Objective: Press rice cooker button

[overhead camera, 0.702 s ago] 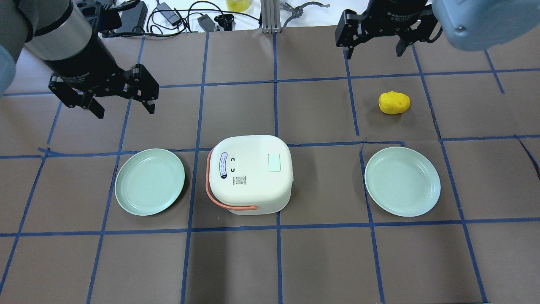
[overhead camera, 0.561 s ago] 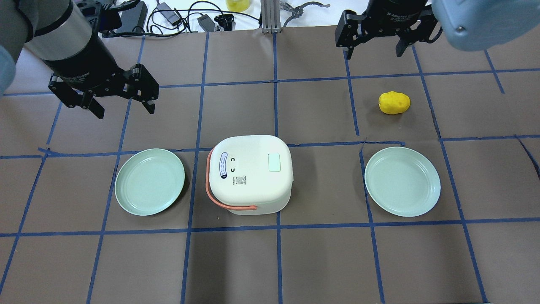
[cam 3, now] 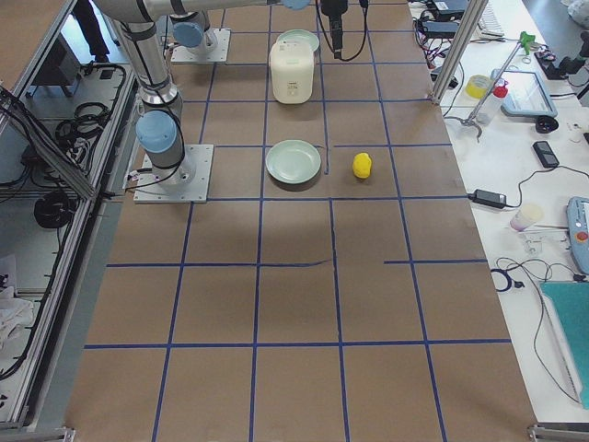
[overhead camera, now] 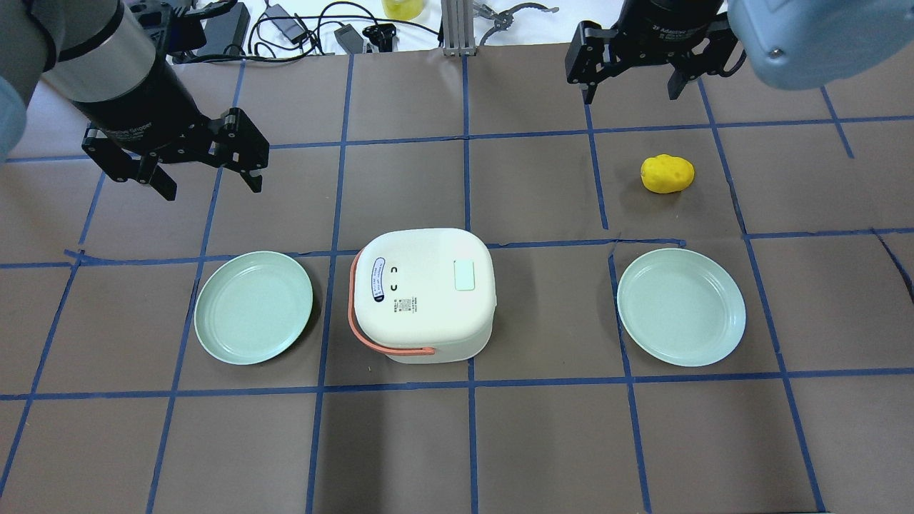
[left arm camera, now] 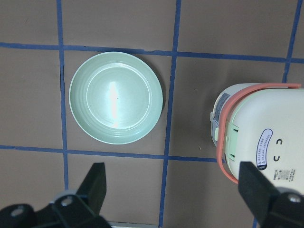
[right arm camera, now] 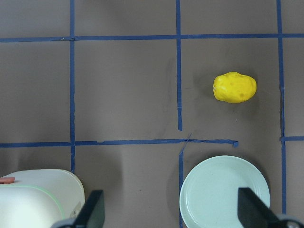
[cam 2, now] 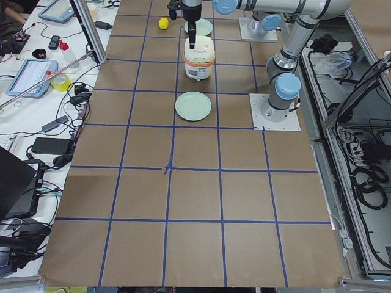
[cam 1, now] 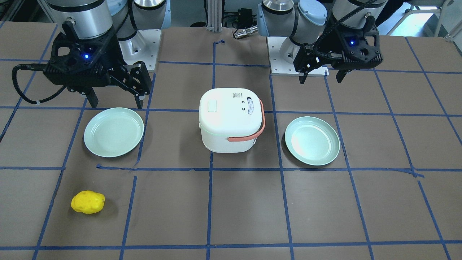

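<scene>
Right pincer shifted slightly; potato lies apart from rice cooker

Silver links, pale-blue joint caps; black left claw, right claw; blue wrist LEDs.

White rice cooker centred between two green plates, left claw and right claw spread apart, hovering behind

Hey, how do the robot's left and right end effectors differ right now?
The left end effector hangs closer to the rice cooker than the right end effector, which hovers high above the table. The left one is just beyond a green plate; the right one is beyond the yellow potato. Both are open, empty and touching nothing.
</scene>
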### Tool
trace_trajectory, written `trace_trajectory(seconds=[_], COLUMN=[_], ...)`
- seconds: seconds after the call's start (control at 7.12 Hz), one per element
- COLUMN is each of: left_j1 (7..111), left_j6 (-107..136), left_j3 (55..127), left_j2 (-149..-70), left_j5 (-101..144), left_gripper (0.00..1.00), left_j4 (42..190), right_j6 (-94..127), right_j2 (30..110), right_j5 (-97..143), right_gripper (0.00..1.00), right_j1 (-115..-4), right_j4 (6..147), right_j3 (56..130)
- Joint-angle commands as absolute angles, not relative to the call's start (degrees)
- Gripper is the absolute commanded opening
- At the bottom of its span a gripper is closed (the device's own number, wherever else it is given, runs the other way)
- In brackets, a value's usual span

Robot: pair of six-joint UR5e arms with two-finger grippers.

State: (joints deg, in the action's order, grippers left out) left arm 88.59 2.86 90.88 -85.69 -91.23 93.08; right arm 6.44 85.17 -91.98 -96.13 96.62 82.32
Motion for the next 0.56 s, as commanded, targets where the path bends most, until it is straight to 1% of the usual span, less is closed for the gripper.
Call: trace_trajectory(seconds=[0.0,0.14,0.28,0.42], left_j1=[88.6,88.6,88.6,88.6], left_j6=[2.9,2.8,2.8,2.8], left_j3=[90.9,90.9,90.9,90.9], left_j2=[-85.7,-85.7,-85.7,-85.7], left_j5=[-91.2,-91.2,-91.2,-91.2], left_gripper=[1.0,1.0,1.0,1.0], left_j4=[93.1,93.1,93.1,93.1], right_j6=[6.3,6.3,6.4,6.5], right_j2=[85.1,85.1,85.2,85.1], right_j5=[-91.9,-91.9,-90.6,-90.2], right_gripper=[1.0,1.0,0.85,0.51], right_j1=[-96.2,-96.2,-96.2,-96.6], right_j4=[96.7,96.7,96.5,96.7], right_j3=[82.5,82.5,82.6,83.2])
